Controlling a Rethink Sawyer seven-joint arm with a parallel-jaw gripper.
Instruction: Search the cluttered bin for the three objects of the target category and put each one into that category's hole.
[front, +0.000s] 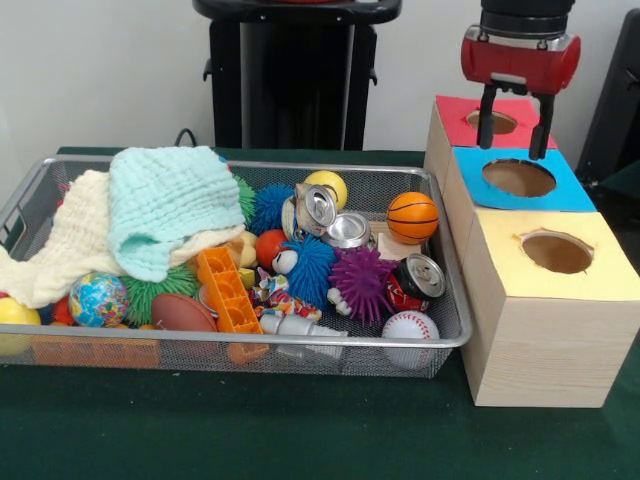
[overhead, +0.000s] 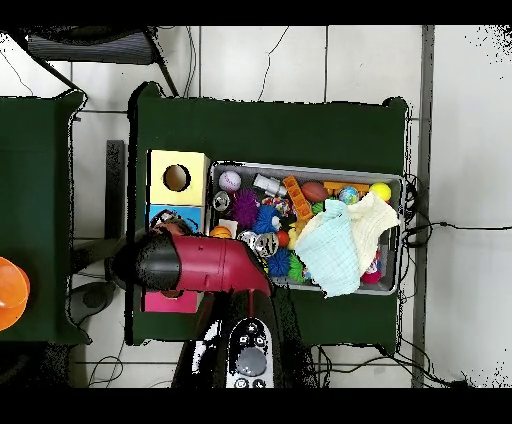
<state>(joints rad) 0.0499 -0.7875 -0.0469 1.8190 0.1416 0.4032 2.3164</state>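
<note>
Green table (front: 300, 430) lay bare in front of the wire bin (front: 440, 340) and the 3 boxes; the yellow-topped box (front: 556, 252) stood nearest, just beside the bin's rim. In the bin lay 3 cans (front: 346, 230), well apart from the gripper. Farther back, the gripper (front: 514, 135) hung over the blue-topped box's hole (front: 518, 178), fingers (front: 486, 122) apart and empty.

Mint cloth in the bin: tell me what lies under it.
The mint cloth drapes over a cream cloth and a green spiky ball. Anything deeper beneath is covered.
</note>
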